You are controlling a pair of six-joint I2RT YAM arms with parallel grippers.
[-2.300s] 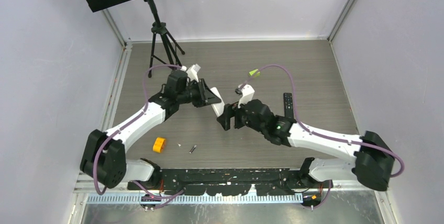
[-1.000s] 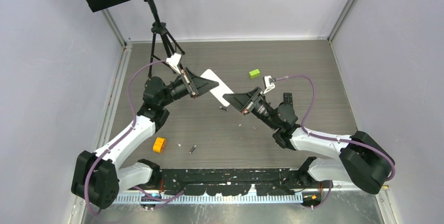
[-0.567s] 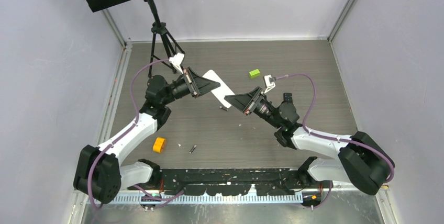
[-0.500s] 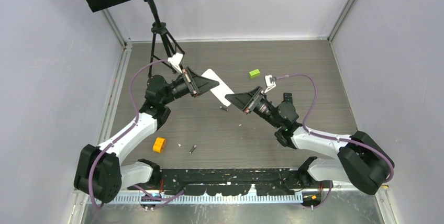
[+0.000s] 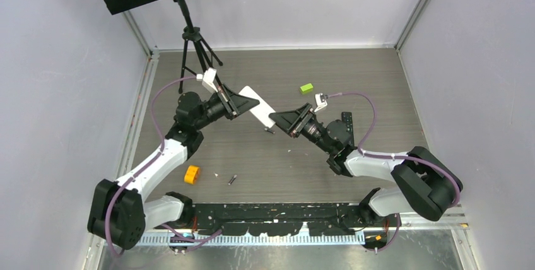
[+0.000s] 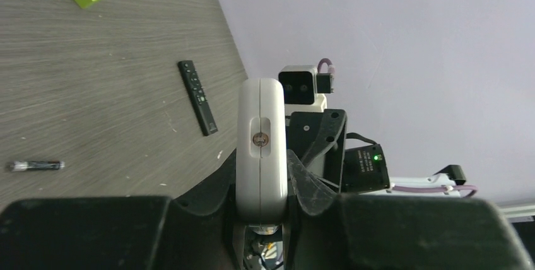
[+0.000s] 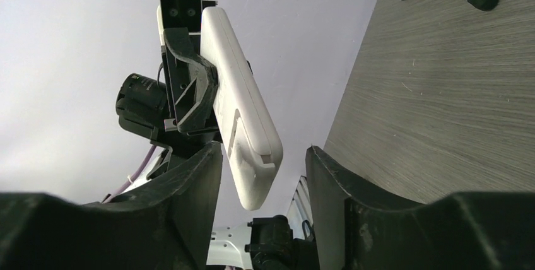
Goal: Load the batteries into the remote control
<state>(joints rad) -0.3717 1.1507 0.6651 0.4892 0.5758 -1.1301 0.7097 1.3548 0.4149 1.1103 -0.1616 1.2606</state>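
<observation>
Pinching smooth rounded white remote (image 6: 260,125): left pincer (image 6: 262,185)

White remote (image 7: 243,125) between parted jaws (gap visible), table (image 7: 441,93) beyond.

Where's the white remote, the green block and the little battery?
white remote (image 5: 257,107), top view, middle of its body.
green block (image 5: 306,88), top view, its top face.
battery (image 6: 36,165), left wrist view, its dark middle.

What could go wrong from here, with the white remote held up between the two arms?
Only the left gripper clamps the white remote, at one end; the right gripper stands open around the other end, so it may tilt or slip. A battery lies on the table close by; a falling remote could knock it away.
</observation>
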